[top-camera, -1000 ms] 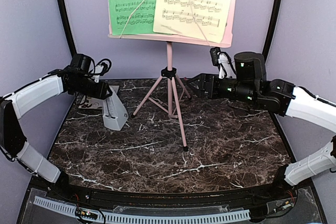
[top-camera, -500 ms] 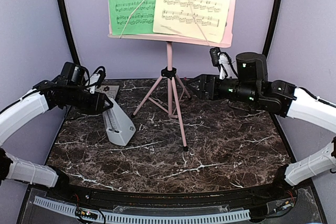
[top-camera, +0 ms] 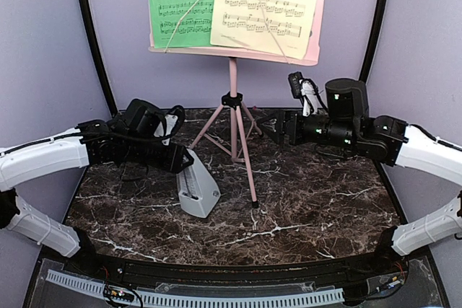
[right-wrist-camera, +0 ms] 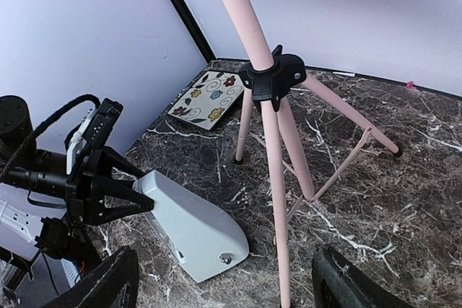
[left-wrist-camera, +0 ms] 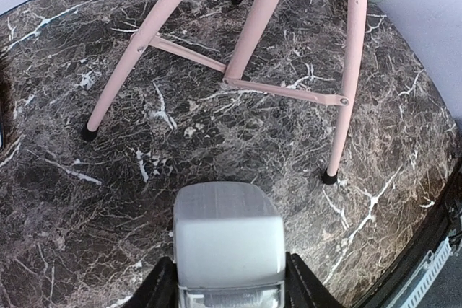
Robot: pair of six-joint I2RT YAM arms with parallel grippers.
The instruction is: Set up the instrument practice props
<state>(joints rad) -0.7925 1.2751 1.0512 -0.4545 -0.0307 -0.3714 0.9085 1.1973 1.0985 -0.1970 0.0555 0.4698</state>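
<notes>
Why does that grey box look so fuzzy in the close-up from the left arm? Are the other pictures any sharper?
Left wrist view: the metronome sits right under the lens, so it looks soft, while the stand legs and table behind are crisp. Right wrist view: mostly sharp; only the right pincer blurs darkly at the bottom corners. Top view: evenly lit, sharp, no strong glare.

The tall pink music stand with three thin legs [top-camera: 233, 91] stands up straight at the back of the dark table. Its flat top holds two pages of music side by side. The green page [top-camera: 182, 1] is on the left and the pale-yellow page [top-camera: 267, 5] is on the right, each with a thin rod across it. The small grey-white pyramid metronome [top-camera: 196, 189] leans over, left of the stand's front leg. The left gripper [top-camera: 184, 159] pinches its narrow top.
</notes>
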